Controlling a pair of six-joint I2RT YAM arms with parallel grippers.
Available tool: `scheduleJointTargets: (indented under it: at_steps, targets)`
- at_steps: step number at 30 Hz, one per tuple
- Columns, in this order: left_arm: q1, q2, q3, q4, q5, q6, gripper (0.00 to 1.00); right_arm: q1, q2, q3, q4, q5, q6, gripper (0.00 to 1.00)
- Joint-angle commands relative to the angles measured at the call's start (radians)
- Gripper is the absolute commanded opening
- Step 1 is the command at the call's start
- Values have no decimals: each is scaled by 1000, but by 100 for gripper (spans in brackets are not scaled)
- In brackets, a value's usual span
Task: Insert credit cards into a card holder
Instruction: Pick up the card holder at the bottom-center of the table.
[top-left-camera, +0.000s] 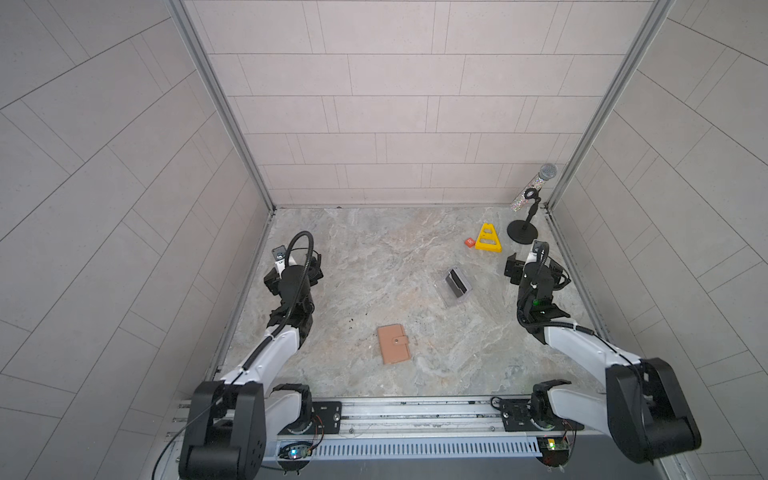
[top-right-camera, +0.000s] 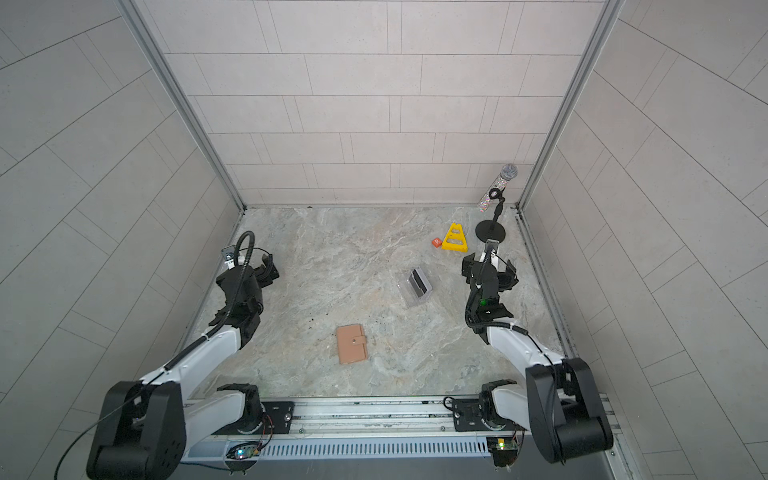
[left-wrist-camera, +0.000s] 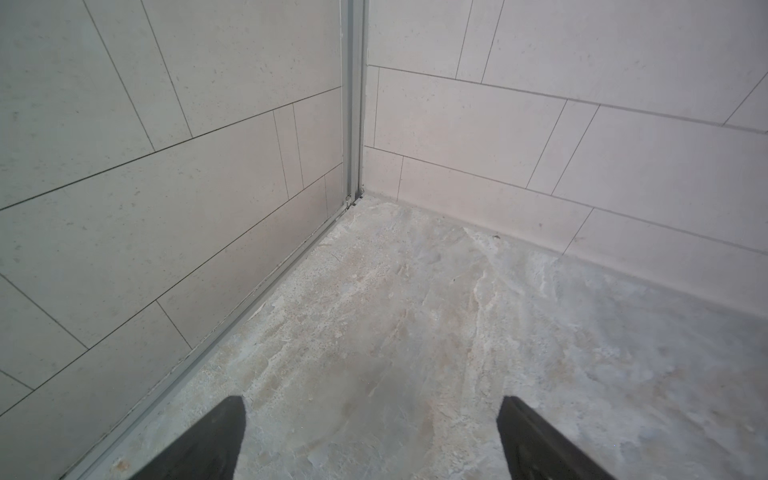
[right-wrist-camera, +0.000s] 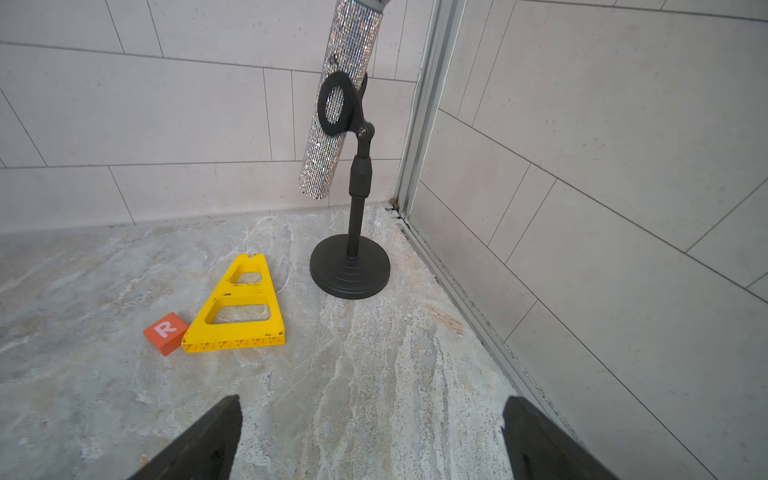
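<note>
Gripping the shut holder, flat on the desk near its front, expect light, pliable leather, so pinch its tab edge, while stiff, slick cards sit in the box farther back and the left end effector and right end effector hang released, empty.

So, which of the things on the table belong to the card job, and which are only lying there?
For the job:
- card holder, closed, snap tab shut
- credit cards, inside the clear plastic box

Only lying about, in the far right corner:
- yellow triangular frame
- orange block with a white R
- glittery microphone on its black stand
</note>
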Motion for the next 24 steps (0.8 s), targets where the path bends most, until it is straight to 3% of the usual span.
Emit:
scheduleJointTargets:
  at_steps: [1,5,10,13,18,24]
  targets:
    - [-26,-69,70,-384,51,-227,100,2,-94,41,-339,-143,119,100]
    - [-57,-99,79,-551,281,-392,100,18,-134,99,-488,-400,205,100]
    - [-173,-95,87,-696,473,-383,99,116,-122,210,-656,-600,195,100]
    - [-246,-89,88,-749,561,-375,95,241,-126,230,-707,-635,173,99]
    - [-389,-90,75,-807,567,-369,90,471,-79,223,-717,-594,131,95]
    - [-434,-60,7,-743,688,-388,79,642,21,205,-659,-575,164,84]
